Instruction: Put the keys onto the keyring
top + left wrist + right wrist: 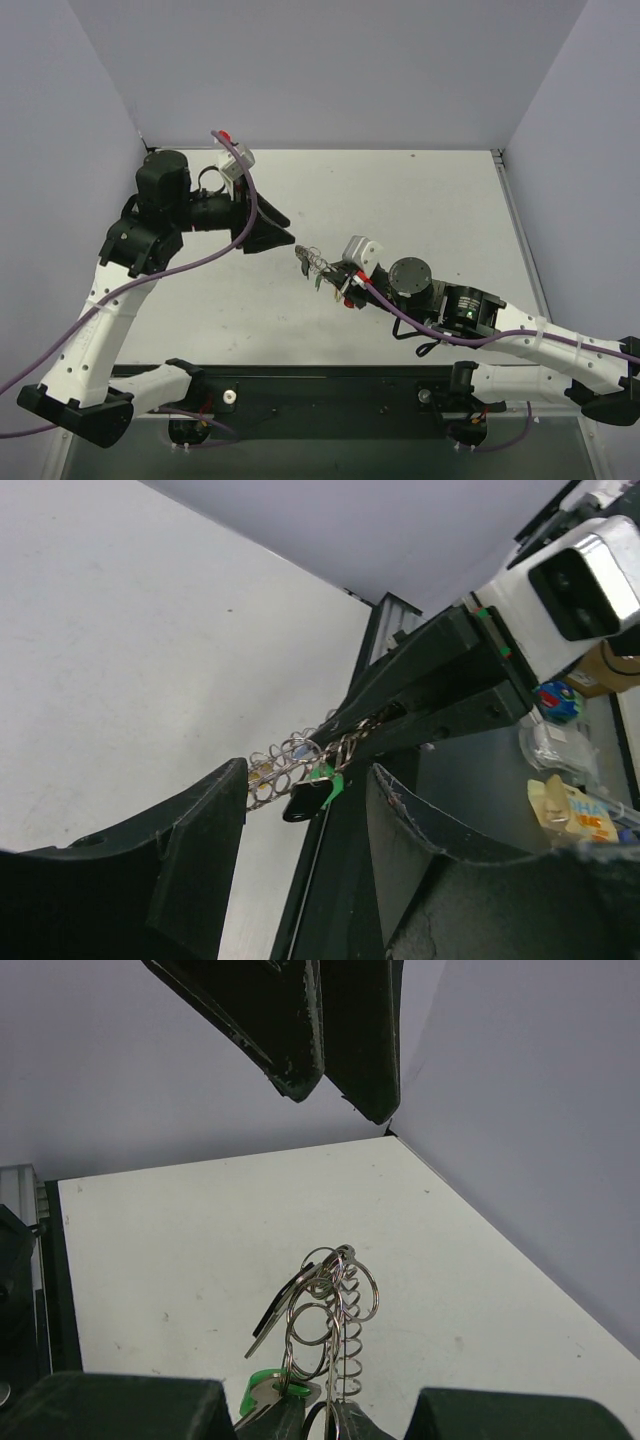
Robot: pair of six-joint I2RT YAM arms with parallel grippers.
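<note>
The right jaws are pinching the keyring by one end and hold it in the air over the middle of the worktop. The keyring is a thin silver coil. In the right wrist view it rises from the grip, and its free end points toward the left arm. Several small silver rings hang on the coil, and the keys cluster along it. A green-headed key sits right by the grip, and a black-headed key hangs at the free end, below the coil. The left jaws are spread wide, and their fingers hold nothing. They face the free end of the keyring from the left side of the worktop, near it but not touching. Whether every key is threaded on the coil cannot be told from these views.
</note>
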